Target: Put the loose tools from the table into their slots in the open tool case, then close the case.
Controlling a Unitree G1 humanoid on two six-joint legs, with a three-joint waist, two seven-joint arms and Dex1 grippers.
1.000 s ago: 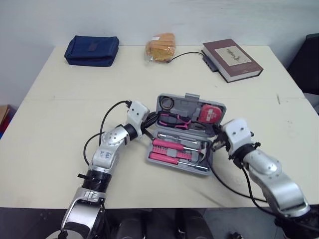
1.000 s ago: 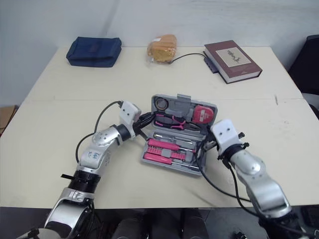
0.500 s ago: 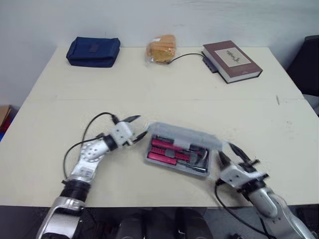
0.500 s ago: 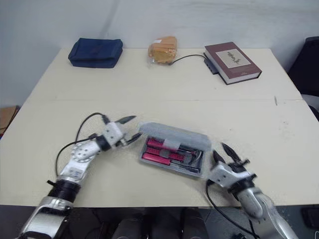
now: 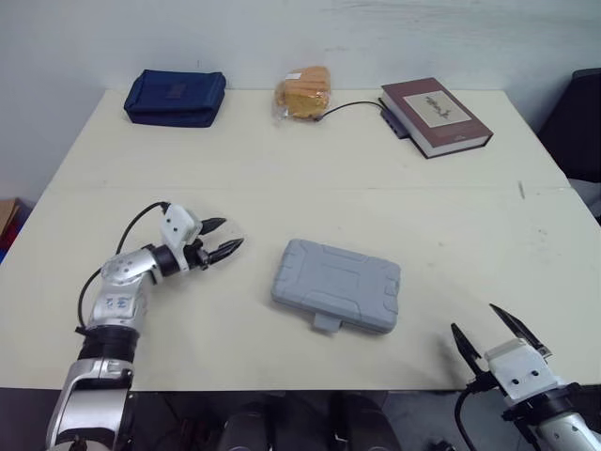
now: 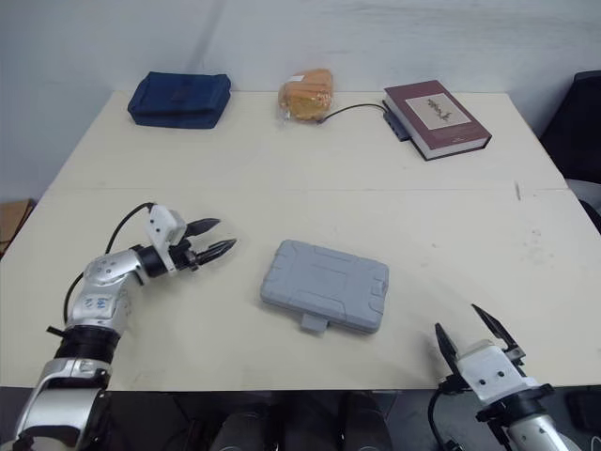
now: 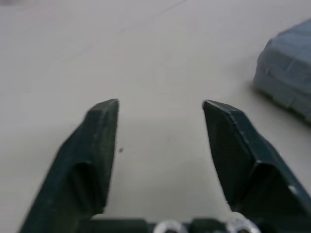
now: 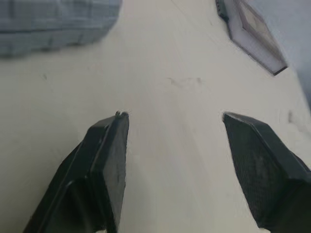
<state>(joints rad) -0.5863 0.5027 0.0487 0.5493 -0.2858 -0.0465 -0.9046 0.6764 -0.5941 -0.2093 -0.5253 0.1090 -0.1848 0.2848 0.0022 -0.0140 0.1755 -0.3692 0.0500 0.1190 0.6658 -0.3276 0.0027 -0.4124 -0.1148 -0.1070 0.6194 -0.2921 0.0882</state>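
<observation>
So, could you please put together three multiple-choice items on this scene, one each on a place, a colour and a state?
1. Where on the table does the blue pouch lie?
A) at the far left corner
B) at the far right corner
C) at the near edge

2. What colour is the tool case on the outside?
A) pink
B) grey
C) yellow

3. In what state is the tool case?
A) shut, lid down
B) wide open
C) half open

Answers:
1 A: the pouch sits at the far left corner, well away from the case.
2 B: the ribbed outer shell is grey.
3 A: the lid lies flat on the base and no tools are visible inside.
</observation>
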